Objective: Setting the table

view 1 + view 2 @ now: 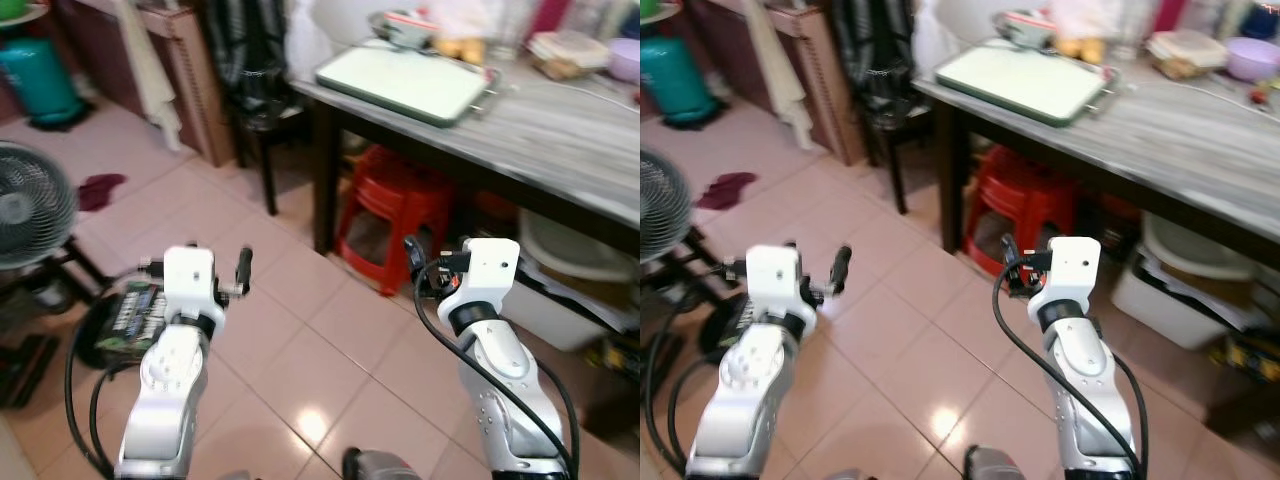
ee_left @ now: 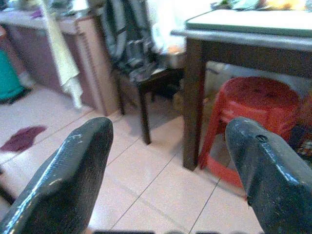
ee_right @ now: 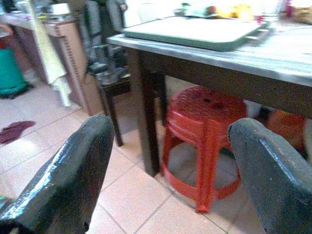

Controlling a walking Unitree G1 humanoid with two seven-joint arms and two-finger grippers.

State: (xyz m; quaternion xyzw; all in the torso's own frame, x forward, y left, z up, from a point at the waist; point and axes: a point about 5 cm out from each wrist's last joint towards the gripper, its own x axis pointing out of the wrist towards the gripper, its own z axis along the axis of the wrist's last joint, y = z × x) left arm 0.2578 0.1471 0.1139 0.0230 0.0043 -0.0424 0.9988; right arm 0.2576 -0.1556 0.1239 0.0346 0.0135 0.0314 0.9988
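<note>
Grey wood-grain table top on dark brown legs; pale green tray with darker rim. Red stool beneath. Pinkish-beige floor tiles. Teal gas cylinder far left. Maroon rag. Lilac bowl far right.

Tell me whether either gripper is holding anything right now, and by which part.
Nothing is held. The left gripper and right gripper are both open and empty, short of the table.

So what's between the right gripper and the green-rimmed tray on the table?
In the right wrist view, past the open right gripper comes bare tiled floor, then the red plastic stool under the table. The tray lies above on the tabletop.
</note>
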